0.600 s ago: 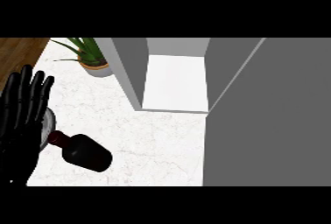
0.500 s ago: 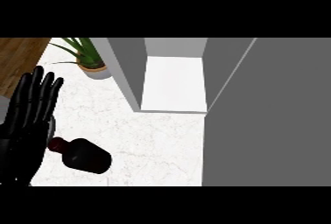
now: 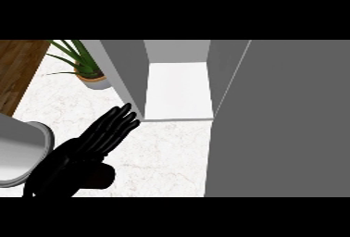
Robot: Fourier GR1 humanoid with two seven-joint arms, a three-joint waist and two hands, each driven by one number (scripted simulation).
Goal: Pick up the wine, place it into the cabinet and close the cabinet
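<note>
Head view looks steeply down on a white marbled table (image 3: 164, 157). The left hand (image 3: 96, 143) comes in from the lower left corner and is released, not clenched. Its fingers (image 3: 120, 121) are straight and close together, pointing up and to the right. The fingertips end just beside the near left corner of the cabinet (image 3: 178, 90). A grey, round-rimmed object shows at the left edge, beside the hand.

The wine (image 3: 101, 177) lies on the table under the heel of the hand. Only a dark rounded part of its body shows, at the lower right of the palm, and the neck is hidden. No finger curls round it. Whether the palm rests on it or is just above it cannot be told.

The cabinet stands open with its pale inner floor bare. Its grey door (image 3: 287, 120) is swung out and fills the right side of the view. A potted plant (image 3: 85, 69) stands on the table near the cabinet's left wall, well apart from the hand.

Half a second ago the hand stood at the left edge with its fingers pointing straight up, to the left of the bottle. The whole bottle, neck included, was then in plain sight. Since then the hand has swung right and forward over the bottle, tilted toward the cabinet, and covered most of it. The bottle lies in about the same spot on the table.
</note>
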